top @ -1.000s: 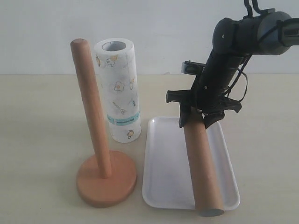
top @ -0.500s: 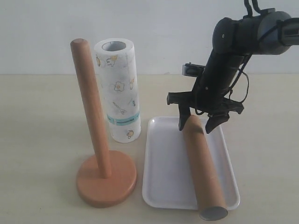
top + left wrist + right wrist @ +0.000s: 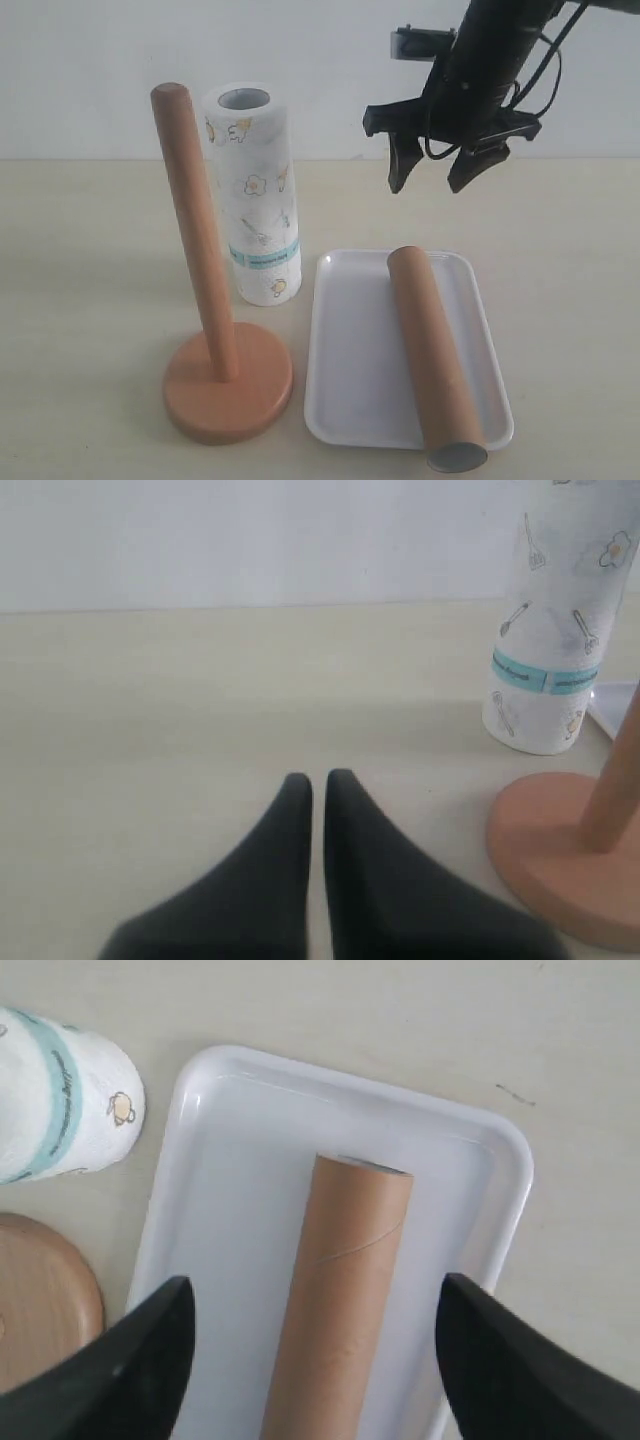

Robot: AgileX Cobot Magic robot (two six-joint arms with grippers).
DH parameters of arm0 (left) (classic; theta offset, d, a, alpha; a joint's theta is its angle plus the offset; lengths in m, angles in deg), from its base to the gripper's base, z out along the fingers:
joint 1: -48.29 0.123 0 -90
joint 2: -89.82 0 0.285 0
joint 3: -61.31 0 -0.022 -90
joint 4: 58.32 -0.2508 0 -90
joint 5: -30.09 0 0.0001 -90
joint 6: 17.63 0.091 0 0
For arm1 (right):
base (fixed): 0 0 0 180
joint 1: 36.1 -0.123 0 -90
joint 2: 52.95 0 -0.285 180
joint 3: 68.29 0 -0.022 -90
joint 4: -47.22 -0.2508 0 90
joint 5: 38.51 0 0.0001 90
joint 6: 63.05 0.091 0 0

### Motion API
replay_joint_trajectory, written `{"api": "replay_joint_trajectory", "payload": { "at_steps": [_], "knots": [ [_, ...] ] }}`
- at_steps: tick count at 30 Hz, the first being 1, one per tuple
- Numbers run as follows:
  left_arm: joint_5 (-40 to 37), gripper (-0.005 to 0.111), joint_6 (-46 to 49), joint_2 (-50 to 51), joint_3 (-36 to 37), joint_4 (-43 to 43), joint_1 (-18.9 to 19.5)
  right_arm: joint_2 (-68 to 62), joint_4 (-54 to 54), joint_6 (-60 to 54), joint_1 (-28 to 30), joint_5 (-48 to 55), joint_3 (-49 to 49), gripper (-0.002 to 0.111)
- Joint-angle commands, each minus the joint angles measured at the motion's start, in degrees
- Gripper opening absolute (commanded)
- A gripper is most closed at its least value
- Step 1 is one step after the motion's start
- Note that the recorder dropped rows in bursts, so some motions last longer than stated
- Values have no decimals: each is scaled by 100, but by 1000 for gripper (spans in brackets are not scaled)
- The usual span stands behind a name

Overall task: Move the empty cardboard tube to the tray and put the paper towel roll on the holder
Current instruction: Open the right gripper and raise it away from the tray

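Empty cardboard tube (image 3: 432, 355) now lies in the tray (image 3: 350, 350), below the risen, released right jaws. Left jaws sit clenched on nothing.

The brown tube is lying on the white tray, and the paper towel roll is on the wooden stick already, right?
Not quite. The paper towel roll is not on the holder; it stands on the table next to it, and the post is bare, as the exterior view shows. The empty cardboard tube does lie on the tray.
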Motion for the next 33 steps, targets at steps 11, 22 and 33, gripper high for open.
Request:
{"api": "replay_joint_trajectory", "payload": {
  "at_steps": [11,22,33],
  "knots": [
    [5,4,-64,-20,18,-6,15,409,1551,-457,46,41,-47,0],
    [5,4,-64,-20,18,-6,15,1305,1880,-405,108,41,316,0],
    [5,4,-64,-20,18,-6,15,3827,1869,-121,984,-1723,3467,0]
  ]
}}
